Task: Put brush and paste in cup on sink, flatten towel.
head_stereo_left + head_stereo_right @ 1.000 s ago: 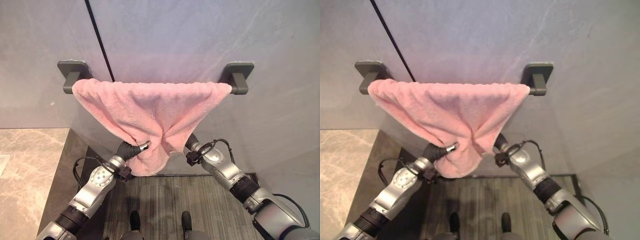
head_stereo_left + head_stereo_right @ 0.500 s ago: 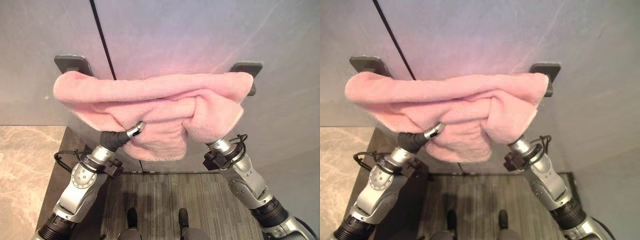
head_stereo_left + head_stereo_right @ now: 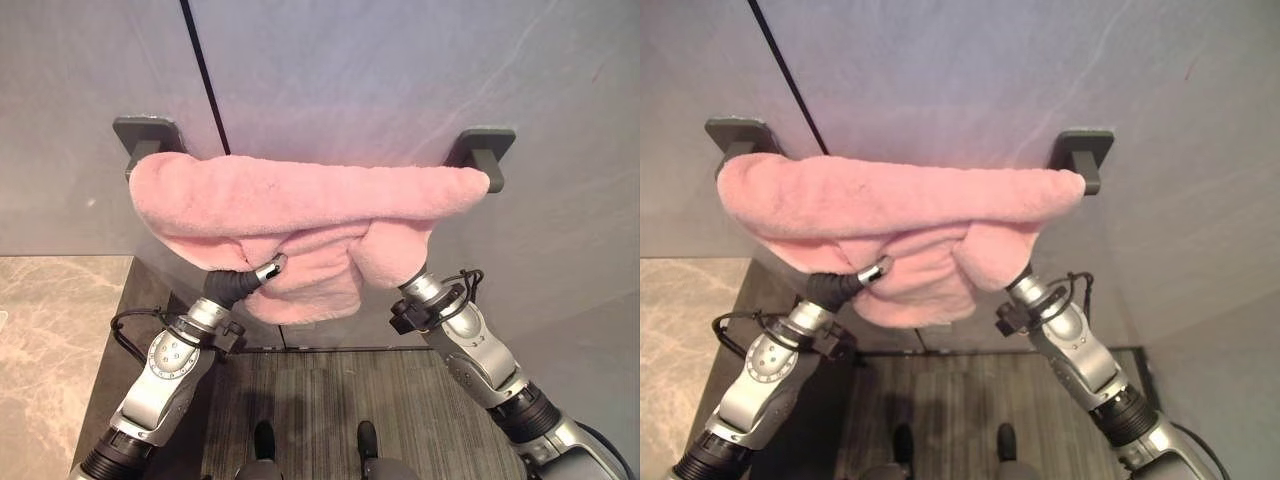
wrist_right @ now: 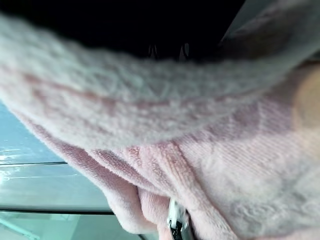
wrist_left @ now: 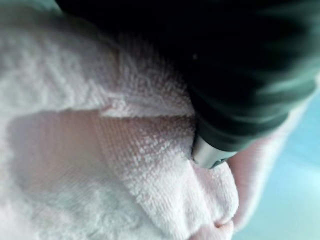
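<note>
Hands buried in pink towel [image 3: 300, 200], left hand [image 3: 240, 283] and right hand [image 3: 412, 283], grips unreadable; bunched cloth may slip off rail [image 3: 478, 157].

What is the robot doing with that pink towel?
The robot is working on a pink towel that hangs over a grey rail on the wall. Both arms reach up into the cloth from below: the left hand pokes into the bunched middle, and the right hand is buried under the right side. The towel is lumpy and folded up on itself, not yet flat. A stone counter sits to the left.
</note>
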Tool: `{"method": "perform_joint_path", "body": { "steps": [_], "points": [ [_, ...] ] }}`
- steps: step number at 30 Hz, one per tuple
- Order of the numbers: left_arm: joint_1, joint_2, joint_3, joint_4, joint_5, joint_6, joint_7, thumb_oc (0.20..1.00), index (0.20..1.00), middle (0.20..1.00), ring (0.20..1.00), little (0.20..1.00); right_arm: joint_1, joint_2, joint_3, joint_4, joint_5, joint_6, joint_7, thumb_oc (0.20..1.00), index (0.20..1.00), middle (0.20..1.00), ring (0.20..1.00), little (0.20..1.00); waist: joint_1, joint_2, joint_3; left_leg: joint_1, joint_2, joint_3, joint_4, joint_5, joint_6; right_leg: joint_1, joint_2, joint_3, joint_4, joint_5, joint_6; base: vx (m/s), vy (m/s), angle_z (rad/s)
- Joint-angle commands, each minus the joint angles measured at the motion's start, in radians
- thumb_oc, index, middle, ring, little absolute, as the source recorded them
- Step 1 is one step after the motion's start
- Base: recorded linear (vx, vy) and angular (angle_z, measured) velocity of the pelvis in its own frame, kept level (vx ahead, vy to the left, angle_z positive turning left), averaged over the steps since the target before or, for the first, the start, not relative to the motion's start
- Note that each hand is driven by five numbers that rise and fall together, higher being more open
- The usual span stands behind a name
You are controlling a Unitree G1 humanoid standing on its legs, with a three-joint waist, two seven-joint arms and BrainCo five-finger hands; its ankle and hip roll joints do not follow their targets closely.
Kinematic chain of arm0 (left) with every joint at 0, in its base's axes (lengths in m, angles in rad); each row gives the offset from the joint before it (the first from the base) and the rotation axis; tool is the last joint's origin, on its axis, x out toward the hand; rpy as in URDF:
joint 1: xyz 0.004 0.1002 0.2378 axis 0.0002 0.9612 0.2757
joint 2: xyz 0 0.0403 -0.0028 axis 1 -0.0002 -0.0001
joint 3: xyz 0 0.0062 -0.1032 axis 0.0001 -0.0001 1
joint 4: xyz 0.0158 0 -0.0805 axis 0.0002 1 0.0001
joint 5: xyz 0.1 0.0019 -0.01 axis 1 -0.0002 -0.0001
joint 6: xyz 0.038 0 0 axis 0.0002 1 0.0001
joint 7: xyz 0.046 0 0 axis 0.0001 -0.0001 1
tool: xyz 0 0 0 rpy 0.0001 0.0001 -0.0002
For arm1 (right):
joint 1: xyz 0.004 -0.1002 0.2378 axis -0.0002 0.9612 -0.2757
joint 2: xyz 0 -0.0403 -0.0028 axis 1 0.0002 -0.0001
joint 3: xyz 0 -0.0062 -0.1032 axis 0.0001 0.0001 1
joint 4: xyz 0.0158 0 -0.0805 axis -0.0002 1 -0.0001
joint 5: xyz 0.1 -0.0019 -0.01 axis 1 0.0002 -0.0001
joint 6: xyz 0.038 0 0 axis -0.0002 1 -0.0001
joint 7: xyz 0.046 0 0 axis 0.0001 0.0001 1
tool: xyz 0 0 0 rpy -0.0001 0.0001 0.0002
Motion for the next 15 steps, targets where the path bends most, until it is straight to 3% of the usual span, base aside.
{"method": "perform_joint_path", "body": {
  "steps": [1,6,7,10,12,15],
  "points": [
    [0.041,0.016,0.036,0.025,-0.054,-0.055,0.013,0.200,0.200,0.200,0.200,0.200,0.004,0.061,-0.062,-0.082,0.030,-0.104,0.009,0.200,0.200,0.200,0.200,0.200,-0.010,-0.054,-0.081,0.040,-0.035,0.006,0.003,-0.061,0.032,-0.087,-0.026,0.065,-0.001,0.078,0.051,0.03,0.003,-0.06],
    [0.078,0.015,0.004,0.120,-0.008,-0.035,0.018,0.200,0.200,0.200,0.200,0.200,0.017,0.070,-0.019,0.025,0.003,-0.075,-0.003,0.200,0.200,0.200,0.200,0.200,-0.009,-0.049,-0.085,0.054,-0.034,0.007,0.003,-0.064,0.032,-0.072,-0.025,0.064,-0.001,0.073,0.047,0.01,0.001,-0.01],
    [0.071,0.006,-0.049,0.271,0.073,-0.004,0.043,0.200,0.200,0.200,0.200,0.200,0.014,0.095,0.042,0.183,-0.048,-0.033,-0.026,0.200,0.200,0.200,0.200,0.200,-0.005,-0.045,-0.086,0.060,-0.033,0.008,0.003,-0.063,0.032,-0.064,-0.024,0.060,-0.001,0.071,0.044,0.00,0.000,0.00],
    [0.056,-0.023,-0.088,0.437,0.159,0.022,0.075,0.200,0.200,0.200,0.200,0.200,0.015,0.137,0.095,0.312,-0.069,-0.005,-0.041,0.200,0.200,0.200,0.200,0.200,-0.001,-0.041,-0.088,0.071,-0.032,0.007,0.003,-0.065,0.032,-0.052,-0.022,0.057,-0.001,0.065,0.040,0.00,0.000,0.00],
    [0.044,-0.045,-0.106,0.477,0.175,0.028,0.090,0.200,0.200,0.200,0.200,0.200,0.020,0.174,0.114,0.363,-0.021,0.001,-0.039,0.200,0.200,0.200,0.200,0.200,0.000,-0.037,-0.089,0.078,-0.030,0.004,0.003,-0.066,0.031,-0.043,-0.022,0.053,-0.001,0.060,0.037,0.02,-0.002,0.01],
    [0.066,-0.042,-0.104,0.427,0.149,0.021,0.065,0.200,0.200,0.200,0.200,0.200,0.013,0.163,0.130,0.308,-0.049,0.001,-0.024,0.200,0.200,0.200,0.200,0.200,0.003,-0.034,-0.091,0.087,-0.029,0.003,0.003,-0.069,0.032,-0.033,-0.021,0.052,-0.001,0.054,0.036,0.04,-0.001,-0.01]
  ]
}}
